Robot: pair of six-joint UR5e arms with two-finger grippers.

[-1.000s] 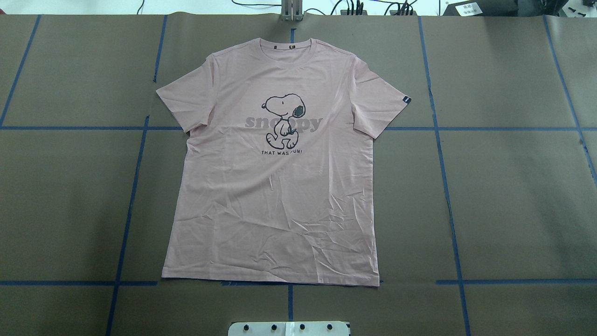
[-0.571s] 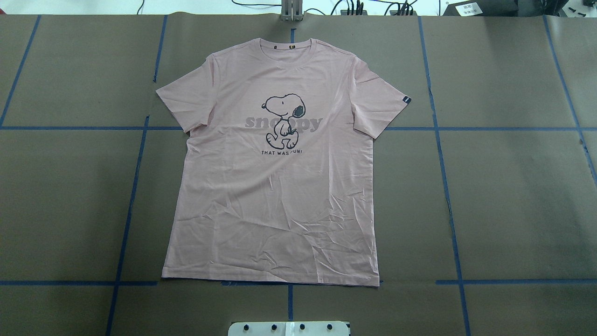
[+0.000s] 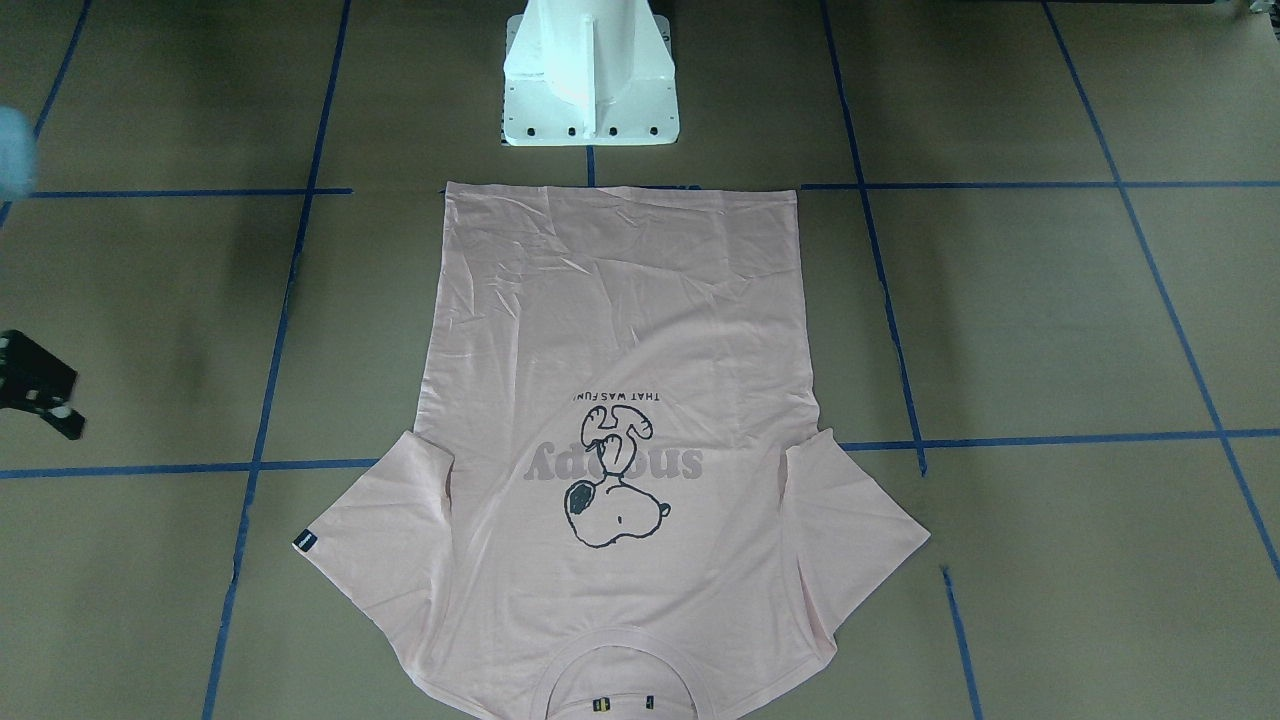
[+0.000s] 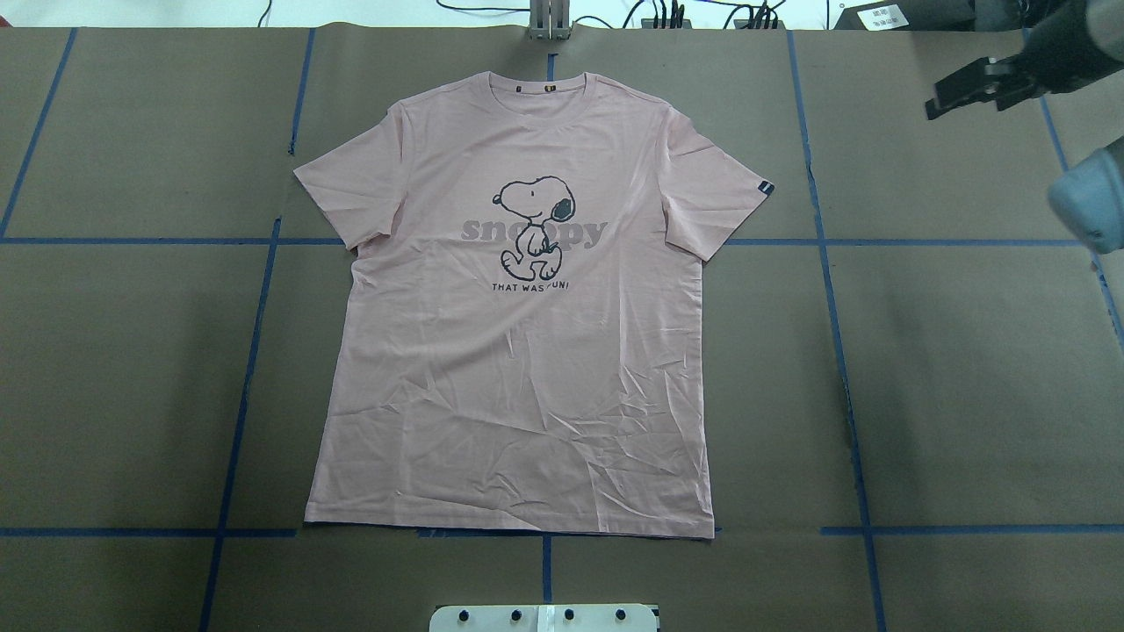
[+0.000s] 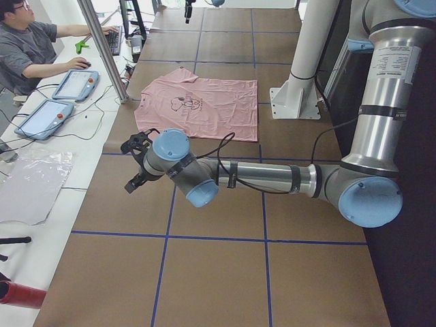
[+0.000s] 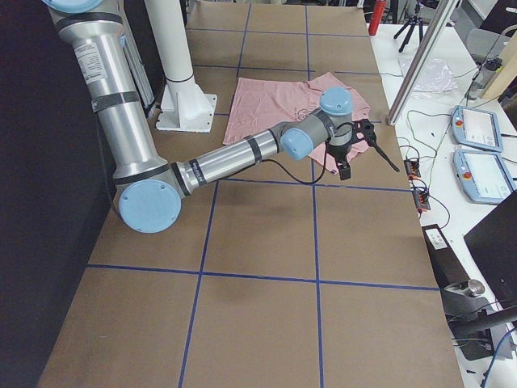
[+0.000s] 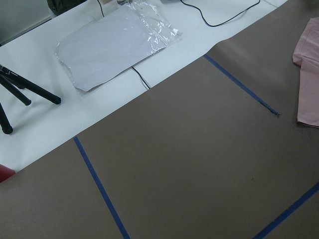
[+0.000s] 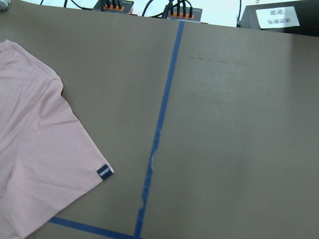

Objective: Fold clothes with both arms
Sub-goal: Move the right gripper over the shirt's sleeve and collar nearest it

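Observation:
The pale pink T-shirt [image 4: 518, 369] lies flat and face up on the brown table, collar at the far edge and hem near the robot; the dog print [image 4: 531, 224] shows. Its black sleeve tag [image 4: 766, 188] is on the right sleeve. My right gripper [image 4: 961, 88] hovers open and empty far right of that sleeve; it also shows in the front view [image 3: 45, 400]. The right wrist view shows the sleeve and tag [image 8: 104, 172]. My left gripper [image 5: 136, 163] shows only in the left side view, left of the shirt; it is open.
The white pedestal [image 3: 590, 75] stands just behind the hem. Blue tape lines [image 4: 830, 290] grid the table. Beyond the far edge, an operator [image 5: 34, 48] sits with tablets [image 5: 75, 83]. A plastic bag [image 7: 114, 42] and tripod legs [image 7: 25, 94] lie there.
My right arm and gripper have come into the overhead view at the top right, where nothing showed before. The T-shirt has not moved.

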